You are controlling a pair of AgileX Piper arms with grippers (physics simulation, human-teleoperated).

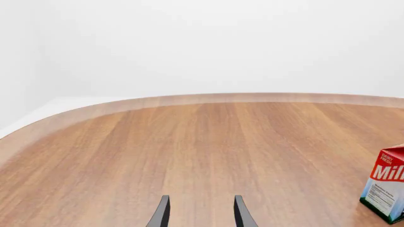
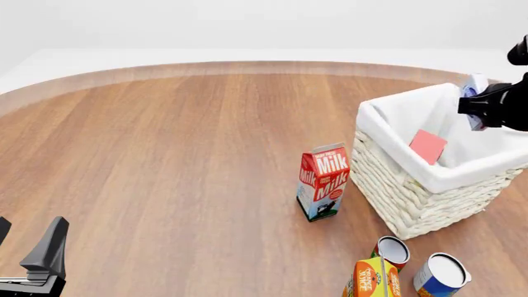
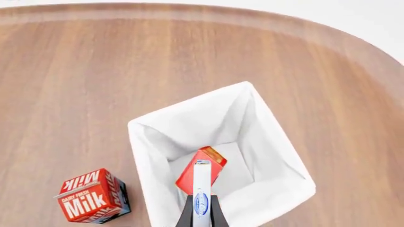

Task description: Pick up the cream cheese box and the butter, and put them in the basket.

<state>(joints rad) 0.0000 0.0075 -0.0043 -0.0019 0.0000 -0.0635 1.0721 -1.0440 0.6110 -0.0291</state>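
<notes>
My right gripper [image 2: 478, 102] hangs above the far side of the white wicker basket [image 2: 412, 192], shut on the cream cheese box [image 2: 473, 86], a thin white box with a blue mark. In the right wrist view this cream cheese box [image 3: 201, 189] stands between the dark fingers, straight over the basket's opening [image 3: 151, 137]. The butter [image 3: 203, 171], red with an orange end, leans inside the basket on the white liner; the front view shows one red face of the butter [image 2: 427, 146]. My left gripper [image 2: 25, 247] is at the near left, open and holding nothing, with its fingers [image 1: 162, 213] over bare wood.
A red-and-white milk carton [image 2: 323, 182] stands just left of the basket and shows in both wrist views as well [image 1: 386, 189] [image 3: 92, 196]. An orange juice carton [image 2: 371, 279] and two cans [image 2: 392, 250] [image 2: 442, 272] sit near the front right. The table's curved edge [image 2: 247, 67] runs across the back.
</notes>
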